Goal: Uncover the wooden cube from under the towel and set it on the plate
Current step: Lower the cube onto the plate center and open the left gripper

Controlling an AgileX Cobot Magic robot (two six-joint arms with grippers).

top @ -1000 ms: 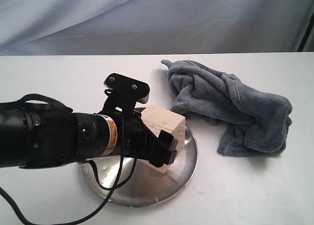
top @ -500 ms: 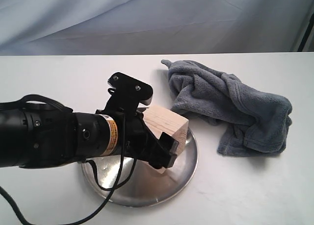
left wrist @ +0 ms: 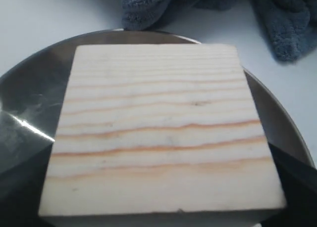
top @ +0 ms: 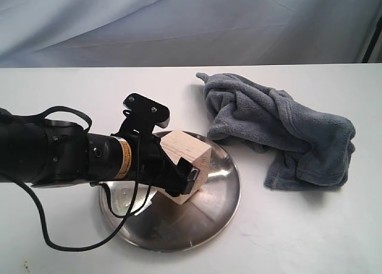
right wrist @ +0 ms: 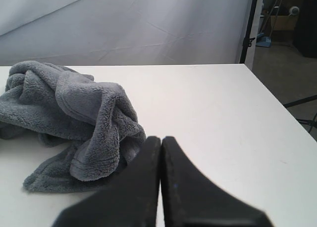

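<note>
The wooden cube [top: 179, 151] is pale with tan grain lines and sits tilted over the middle of the steel plate [top: 222, 190], its low corner at or near the plate's surface. My left gripper [top: 186, 172] is shut on the wooden cube, with one black finger [top: 192, 177] on its near face. In the left wrist view the wooden cube [left wrist: 158, 128] fills the frame above the plate [left wrist: 29, 98]. The blue-grey towel [top: 280, 125] lies crumpled on the table right of the plate. My right gripper [right wrist: 161, 143] is shut and holds nothing, up in the air away from the towel [right wrist: 74, 113].
A white table [top: 310, 232] carries everything, with a grey cloth backdrop [top: 191, 23] behind it. The left arm's black body and cable [top: 54, 160] stretch across the left side. The table's far edge [right wrist: 277, 108] drops to the floor.
The left arm has drawn back to the left and lowered. The wooden cube went with it, from the plate's right rim toward its middle.
</note>
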